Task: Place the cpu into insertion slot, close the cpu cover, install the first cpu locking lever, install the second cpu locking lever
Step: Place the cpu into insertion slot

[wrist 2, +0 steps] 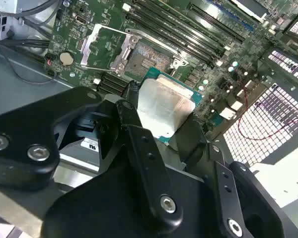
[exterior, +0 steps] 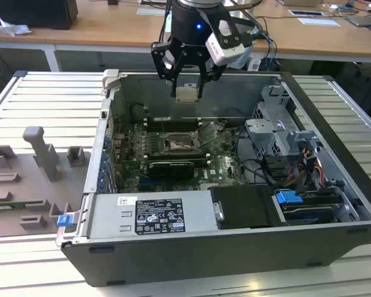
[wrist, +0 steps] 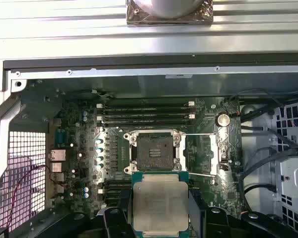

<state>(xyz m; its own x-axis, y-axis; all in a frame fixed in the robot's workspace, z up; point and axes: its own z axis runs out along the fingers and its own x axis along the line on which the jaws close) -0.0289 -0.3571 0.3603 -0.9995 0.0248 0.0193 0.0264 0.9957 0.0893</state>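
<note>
**Chip in the air, socket waiting**

Starting nearest in the exterior view, at six o'clock, the grey power supply box (exterior: 151, 216) lies along the front wall of the open computer case (exterior: 204, 263).

Moving deeper, to the middle of the clock, we reach the green motherboard (exterior: 133, 151), and on it the insertion slot (exterior: 182, 144). It's a dark square with nothing seated in it. The cpu cover (exterior: 205, 133) is flipped up off the slot at roughly two o'clock from it, wide open. In the first wrist view the socket face is bare and unobstructed.

Farther back, at twelve o'clock, here's the action. The gripper (exterior: 186, 91) hangs above the rear of the case, pinching the cpu (exterior: 185, 95) between its fingers. The second wrist view gives the close look: black fingers (wrist 2: 133, 116) clamp opposite edges of the chip, its pale metal face turned away from the board. It's well clear of the slot, not touching anything below.

Behind it all runs a wooden tabletop (exterior: 111, 28).

So the scorecard reads like this. The chip is picked up and carried over the case, but not placed. The cover isn't closed, and by that reckoning neither locking step is done. Three stages are left.
</note>
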